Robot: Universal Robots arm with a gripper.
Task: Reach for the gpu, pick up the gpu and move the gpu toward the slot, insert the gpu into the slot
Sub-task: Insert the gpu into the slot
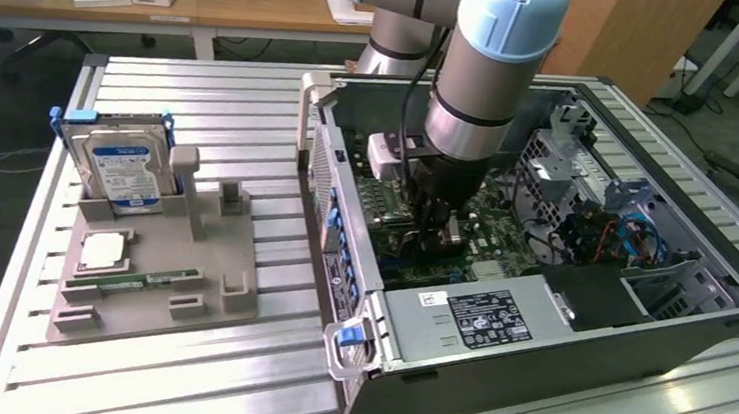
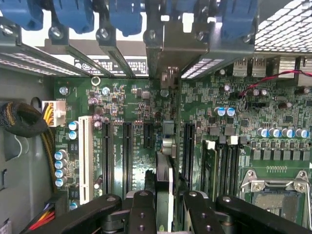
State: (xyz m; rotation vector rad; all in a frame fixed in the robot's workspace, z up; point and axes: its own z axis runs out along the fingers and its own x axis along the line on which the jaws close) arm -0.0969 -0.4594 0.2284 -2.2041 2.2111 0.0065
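Observation:
My gripper (image 2: 168, 207) is down inside the open computer case (image 1: 738, 289), over the green motherboard (image 2: 214, 97). Its two black fingers (image 2: 141, 214) are shut on the gpu (image 2: 165, 165), which I see edge-on as a thin dark card running away from me toward the case's rear bracket openings. The card's silvery end bracket (image 2: 170, 46) stands against the rear wall between the blue clips. The card itself hides the slot right under it; long black slots (image 2: 127, 156) lie parallel on either side. In the exterior view the gripper (image 1: 431, 235) is low over the board, and I cannot tell whether the card is seated.
A silver CPU socket (image 2: 275, 195) and a seated memory stick (image 2: 209, 170) lie beside the card. A braided cable bundle (image 2: 19, 119) sits at the case wall. Outside the case, a grey holder (image 1: 155, 289) carries the hard drive (image 1: 125, 171) and a green memory stick (image 1: 149, 278).

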